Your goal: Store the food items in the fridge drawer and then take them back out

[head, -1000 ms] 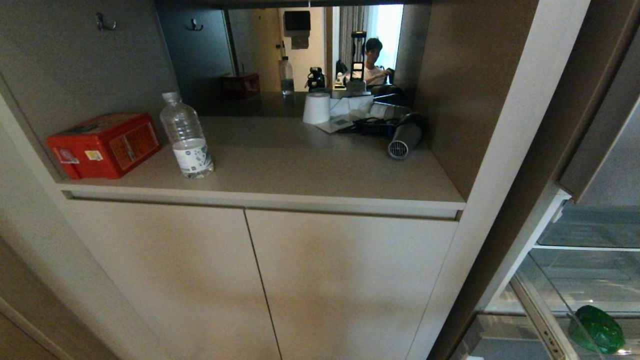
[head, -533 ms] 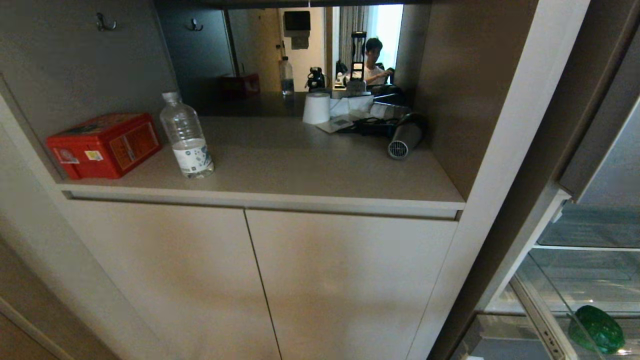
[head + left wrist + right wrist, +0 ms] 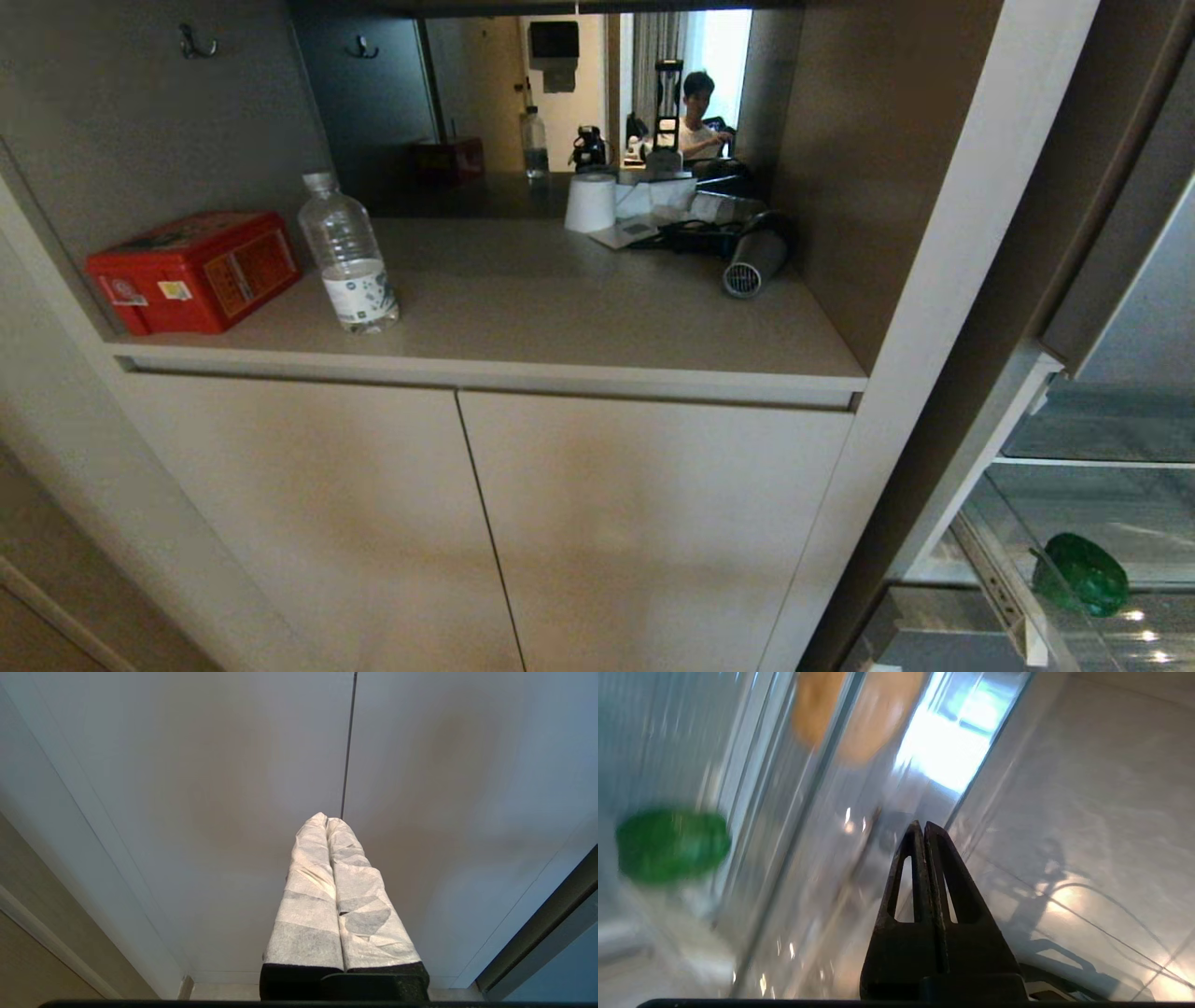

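A large beige cabinet [image 3: 485,523] fills most of the head view, with two closed doors under an open shelf [image 3: 560,317]. At the right edge stands the open fridge [image 3: 1111,429], and low in it is the transparent fridge drawer [image 3: 1102,644]. The dark-green bell pepper [image 3: 1078,574] lies inside this drawer, seen through the clear plastic. In the right wrist view the bell pepper [image 3: 672,843] and the tan potato [image 3: 859,714] are both behind the clear walls of the drawer, well apart from each other, and both look blurred.

On the shelf a red tin box [image 3: 194,271] sits at the left, with a clear water bottle [image 3: 348,254] just beside it. At the back there are a white paper roll [image 3: 591,202] and a grey hair dryer [image 3: 754,257]. A person [image 3: 695,126] shows in the mirror behind.

The right gripper [image 3: 920,828] is fully closed and empty, its tips close to the drawer wall. The left gripper [image 3: 327,821], with white wrapped fingers [image 3: 308,896], is closed too, holds nothing, and points at the cabinet doors.
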You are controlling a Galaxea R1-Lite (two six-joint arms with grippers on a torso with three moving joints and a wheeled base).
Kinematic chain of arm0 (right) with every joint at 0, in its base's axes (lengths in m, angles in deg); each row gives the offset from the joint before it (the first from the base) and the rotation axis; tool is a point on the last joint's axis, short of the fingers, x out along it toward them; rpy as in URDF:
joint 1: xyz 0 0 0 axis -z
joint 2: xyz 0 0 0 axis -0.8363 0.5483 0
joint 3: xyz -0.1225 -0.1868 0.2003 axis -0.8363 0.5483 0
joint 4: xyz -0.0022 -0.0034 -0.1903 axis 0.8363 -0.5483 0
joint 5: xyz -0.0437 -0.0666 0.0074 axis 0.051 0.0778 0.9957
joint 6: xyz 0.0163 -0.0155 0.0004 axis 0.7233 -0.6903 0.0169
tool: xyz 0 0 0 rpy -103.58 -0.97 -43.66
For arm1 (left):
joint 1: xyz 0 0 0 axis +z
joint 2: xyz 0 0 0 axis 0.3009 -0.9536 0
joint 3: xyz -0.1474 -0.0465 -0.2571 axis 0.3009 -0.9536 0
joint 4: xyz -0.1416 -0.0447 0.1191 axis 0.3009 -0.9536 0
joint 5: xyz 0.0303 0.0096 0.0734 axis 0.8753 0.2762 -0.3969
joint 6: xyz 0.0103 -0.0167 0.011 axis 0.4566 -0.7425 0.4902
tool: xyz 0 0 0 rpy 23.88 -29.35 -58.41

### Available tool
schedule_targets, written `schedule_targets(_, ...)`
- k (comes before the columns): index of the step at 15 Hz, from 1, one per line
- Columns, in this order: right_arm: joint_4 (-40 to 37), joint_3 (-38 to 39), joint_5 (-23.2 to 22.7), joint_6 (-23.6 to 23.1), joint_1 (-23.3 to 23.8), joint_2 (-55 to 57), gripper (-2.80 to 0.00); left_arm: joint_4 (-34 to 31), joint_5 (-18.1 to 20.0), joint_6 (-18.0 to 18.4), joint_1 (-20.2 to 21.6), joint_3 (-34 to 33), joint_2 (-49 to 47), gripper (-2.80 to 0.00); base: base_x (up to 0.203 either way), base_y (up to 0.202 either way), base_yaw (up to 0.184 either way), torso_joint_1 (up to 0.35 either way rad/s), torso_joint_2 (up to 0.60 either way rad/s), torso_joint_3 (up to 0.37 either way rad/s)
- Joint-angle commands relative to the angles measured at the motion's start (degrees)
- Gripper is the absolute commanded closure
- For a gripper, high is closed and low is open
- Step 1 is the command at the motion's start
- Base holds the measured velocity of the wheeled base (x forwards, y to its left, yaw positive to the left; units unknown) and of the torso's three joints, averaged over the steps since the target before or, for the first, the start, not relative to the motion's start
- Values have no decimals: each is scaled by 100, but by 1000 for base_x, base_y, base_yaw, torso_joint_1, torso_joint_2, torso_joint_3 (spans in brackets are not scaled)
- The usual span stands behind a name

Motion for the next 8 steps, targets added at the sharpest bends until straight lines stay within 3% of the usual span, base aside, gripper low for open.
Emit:
schedule_targets(1, 23, -53, -49, 33, -652, 61, 0, 3, -1, -2, 1, -62, 2, 0, 0, 0, 0, 0, 0, 0)
schedule_targets(8, 239, -684, -42, 462, -2778, 263, 0, 3, -1, -2, 1, -62, 2, 0, 0, 0, 0, 0, 0, 0)
